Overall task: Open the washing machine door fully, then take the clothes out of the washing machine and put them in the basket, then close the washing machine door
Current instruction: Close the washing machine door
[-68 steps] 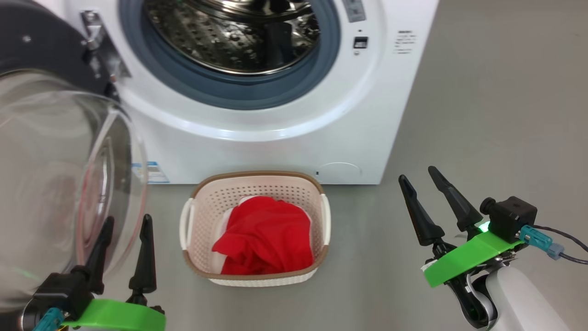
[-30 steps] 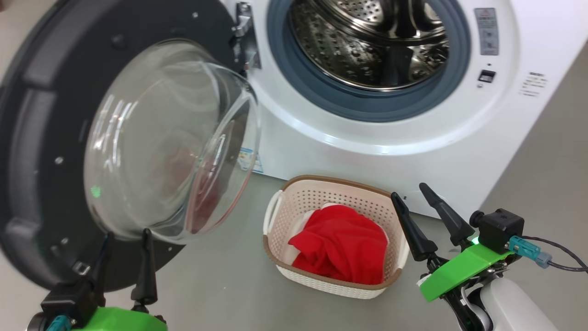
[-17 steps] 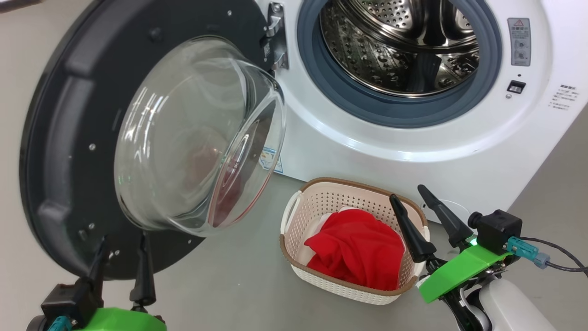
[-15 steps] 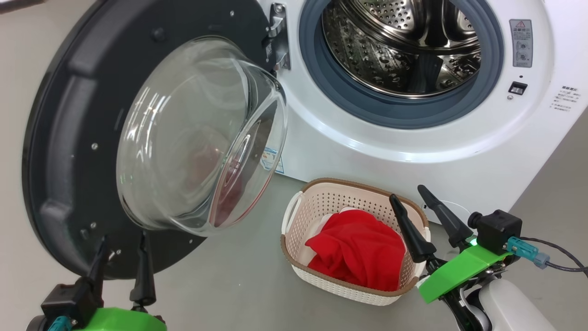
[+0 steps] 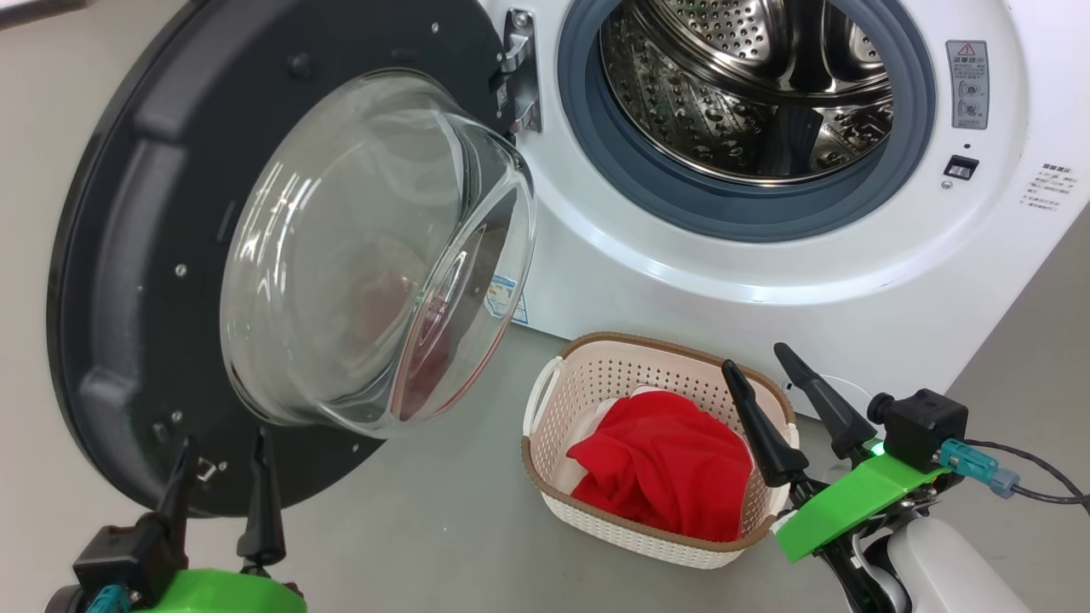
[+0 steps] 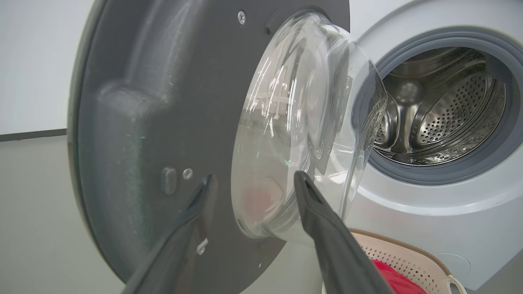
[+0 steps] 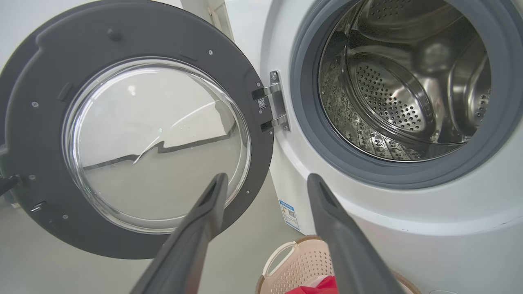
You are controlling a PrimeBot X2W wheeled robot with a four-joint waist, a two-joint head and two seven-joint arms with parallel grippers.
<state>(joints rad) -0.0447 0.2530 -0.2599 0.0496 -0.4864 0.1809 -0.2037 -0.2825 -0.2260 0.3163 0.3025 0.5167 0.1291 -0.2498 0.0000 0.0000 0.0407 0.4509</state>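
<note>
**Door-closing stage, judged from the layout.** The large round black washing machine door with a bulging clear glass window (image 5: 128, 255) stands wide open, hinged on the left side of the white front-loading washing machine (image 5: 766, 281). The steel drum (image 5: 741, 85) looks empty. The bright red clothes (image 5: 664, 468) lie in the cream perforated plastic basket (image 5: 596, 342) on the floor. The left hand (image 5: 221, 443), fingers apart and empty, sits just below the door's lower edge and is the nearer one for the push. The right hand (image 5: 755, 358), also spread and empty, hovers by the basket's right rim, well apart from the door.
</note>
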